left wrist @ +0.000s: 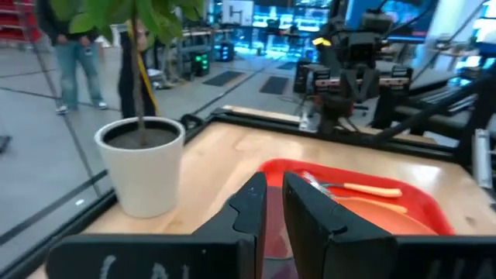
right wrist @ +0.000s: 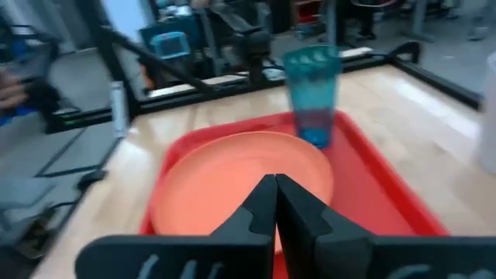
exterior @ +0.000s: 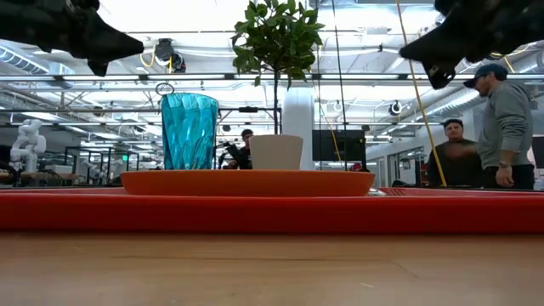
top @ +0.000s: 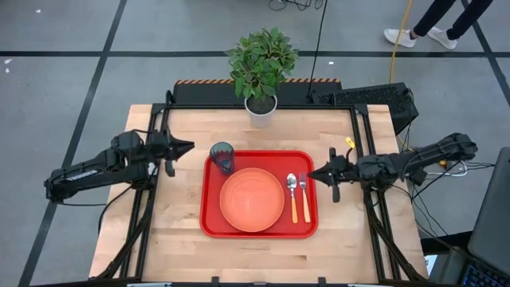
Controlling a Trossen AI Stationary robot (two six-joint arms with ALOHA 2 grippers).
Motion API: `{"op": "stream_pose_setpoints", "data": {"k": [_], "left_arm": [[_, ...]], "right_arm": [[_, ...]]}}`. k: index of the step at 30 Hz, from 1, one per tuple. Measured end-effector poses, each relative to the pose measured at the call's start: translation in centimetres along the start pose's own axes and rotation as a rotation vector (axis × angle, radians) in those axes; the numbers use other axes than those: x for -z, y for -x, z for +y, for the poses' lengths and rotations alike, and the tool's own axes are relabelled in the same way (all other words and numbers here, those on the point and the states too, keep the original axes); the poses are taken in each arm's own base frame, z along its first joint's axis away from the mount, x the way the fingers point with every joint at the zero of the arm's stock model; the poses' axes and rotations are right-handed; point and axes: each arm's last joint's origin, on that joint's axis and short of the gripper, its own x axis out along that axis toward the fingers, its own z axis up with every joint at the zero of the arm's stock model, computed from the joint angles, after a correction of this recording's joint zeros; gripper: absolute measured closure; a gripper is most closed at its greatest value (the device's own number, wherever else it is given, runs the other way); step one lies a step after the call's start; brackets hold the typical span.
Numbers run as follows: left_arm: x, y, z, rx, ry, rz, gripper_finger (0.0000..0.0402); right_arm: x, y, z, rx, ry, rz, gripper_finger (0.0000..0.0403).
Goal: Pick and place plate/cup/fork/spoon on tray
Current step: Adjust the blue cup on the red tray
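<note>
The red tray [top: 259, 229] sits in the middle of the wooden table [top: 183, 239], and everything for the setting is already on it. The orange plate [top: 252, 199] lies flat at the tray's centre, the teal cup [top: 222, 157] stands upright in the tray's far left corner just beside the plate, and the spoon [top: 292, 195] and fork [top: 304, 194] lie side by side along the right edge, handles pointing toward the near side, spoon nearer the plate. From table height the cup [exterior: 189, 131] rises above the plate's rim [exterior: 246, 182], with the white pot [exterior: 275, 151] of the green plant [top: 261, 62] behind it at the table's far edge. The left claw [top: 190, 146] hovers off the tray's left side, up near the cup but clear of it, its fingers [left wrist: 306, 213] slightly parted with a narrow gap and nothing between them. The right claw [top: 312, 175] hangs just past the tray's right edge beside the fork, its fingers [right wrist: 293, 203] pressed together and empty. Both arms are raised above the table. Beyond the table, two people [exterior: 497, 127] stand in the room to the right.
</note>
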Motion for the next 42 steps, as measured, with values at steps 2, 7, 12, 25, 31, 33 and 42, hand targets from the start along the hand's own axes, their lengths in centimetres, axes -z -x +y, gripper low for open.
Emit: {"op": "stream_pose_setpoints", "data": {"k": [2, 7, 12, 25, 31, 33, 42], "left_arm": [[0.0, -0.1, 0.1, -0.025, -0.012, -0.002, 0.0355], [-0.2, -0.3, 0.1, -0.035, -0.023, -0.017, 0.0355], [-0.2, -0.3, 0.1, -0.035, -0.003, -0.014, 0.0355], [-0.2, -0.3, 0.1, -0.034, -0.007, -0.015, 0.0355], [-0.1, -0.3, 0.1, -0.033, -0.015, -0.009, 0.0355], [0.0, -0.3, 0.1, -0.033, -0.022, 0.002, 0.0355], [0.2, -0.3, 0.1, -0.033, -0.024, 0.029, 0.0355]], "right_arm": [[0.2, -0.5, -0.6, 0.047, -0.001, 0.019, 0.0403], [1.1, -2.2, -2.1, 0.129, 0.003, 0.120, 0.0403], [1.2, -4.3, -3.0, 0.104, 0.034, 0.103, 0.0403], [-1.1, -12.3, -3.3, 0.015, 0.183, 0.168, 0.0403], [-2.5, -15.9, -2.9, -0.033, 0.249, 0.170, 0.0403], [-2.7, -17.0, -2.9, -0.033, 0.261, 0.173, 0.0403], [-2.0, -20.6, -3.0, -0.032, 0.273, 0.198, 0.0403]]}}
